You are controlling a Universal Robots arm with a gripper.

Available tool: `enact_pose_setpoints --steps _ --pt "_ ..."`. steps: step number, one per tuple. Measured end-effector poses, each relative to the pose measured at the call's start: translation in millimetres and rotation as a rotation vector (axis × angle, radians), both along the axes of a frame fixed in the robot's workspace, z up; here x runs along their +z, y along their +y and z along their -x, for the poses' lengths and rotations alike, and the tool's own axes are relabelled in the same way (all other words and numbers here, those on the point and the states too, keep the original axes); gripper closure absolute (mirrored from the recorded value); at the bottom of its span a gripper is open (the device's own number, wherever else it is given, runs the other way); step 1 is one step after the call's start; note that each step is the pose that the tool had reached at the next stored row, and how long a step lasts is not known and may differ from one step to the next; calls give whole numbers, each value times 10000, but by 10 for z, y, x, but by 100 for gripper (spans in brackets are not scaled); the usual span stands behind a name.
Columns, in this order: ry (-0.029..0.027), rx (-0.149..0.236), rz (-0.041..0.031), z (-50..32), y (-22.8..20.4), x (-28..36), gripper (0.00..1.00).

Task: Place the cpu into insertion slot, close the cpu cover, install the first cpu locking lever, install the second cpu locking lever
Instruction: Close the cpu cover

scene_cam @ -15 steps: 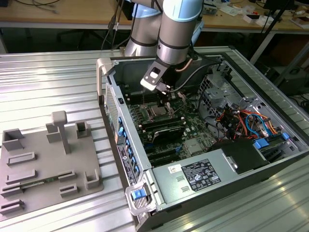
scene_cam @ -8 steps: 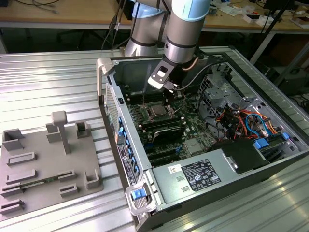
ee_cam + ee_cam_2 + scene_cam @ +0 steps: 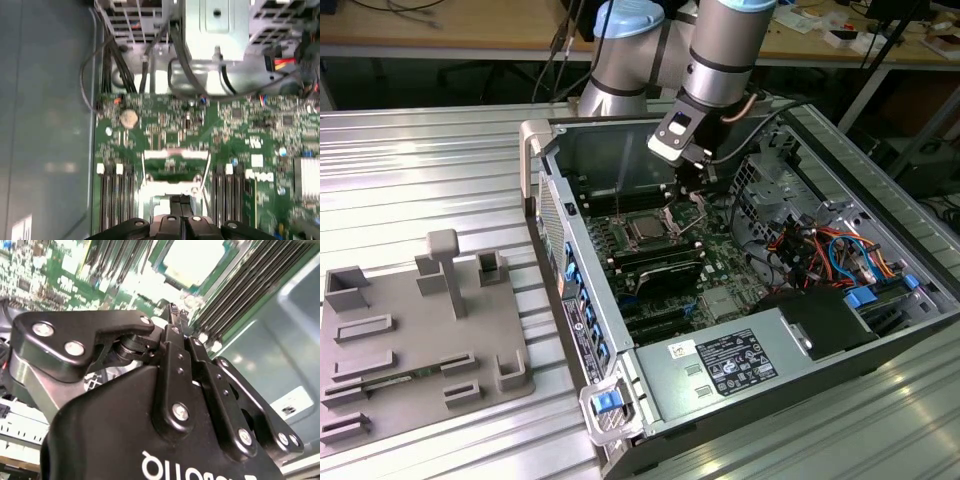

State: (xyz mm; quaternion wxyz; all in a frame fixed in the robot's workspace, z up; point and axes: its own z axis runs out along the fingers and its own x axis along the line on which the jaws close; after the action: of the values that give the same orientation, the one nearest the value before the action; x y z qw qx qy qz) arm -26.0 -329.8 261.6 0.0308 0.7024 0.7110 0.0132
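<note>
In both wrist views the gripper point(image 3: 171, 315) is seen nearest, with its fingers point(image 3: 176, 202) brought together so that no gap is left between them. Whether a thin part is pinched there cannot be told. It is held low and just beside the insertion slot point(image 3: 646, 247), which is judged to be because the work is now on the fittings of the slot and not on the chip. The cpu point(image 3: 645, 230) is already laid flat inside the slot, silver top upward. A silver frame swung open to one side of it is taken to be the cpu cover point(image 3: 661, 226), so it is not yet down. In the first wrist view two thin wire levers point(image 3: 142, 170) are shown rising at opposite sides of the slot, so they are judged to be not yet locked; this detail is hardly given by the exterior view. Long memory slots point(image 3: 112, 200) are found on both sides of the slot. By the exterior view alone it is shown that the slot lies deep inside the open case point(image 3: 580, 300), and that a grey fixture tray point(image 3: 420, 340) is kept well apart from the slot, outside the case.
</note>
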Motion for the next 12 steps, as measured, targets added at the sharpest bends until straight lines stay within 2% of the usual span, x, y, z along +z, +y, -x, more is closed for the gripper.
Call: enact_pose_setpoints --steps 3,7,12 --pt "65 1 2 -107 1 3 89" --pt "116 0 -1 -184 1 16 89" --pt "123 -1 1 -194 1 16 89"
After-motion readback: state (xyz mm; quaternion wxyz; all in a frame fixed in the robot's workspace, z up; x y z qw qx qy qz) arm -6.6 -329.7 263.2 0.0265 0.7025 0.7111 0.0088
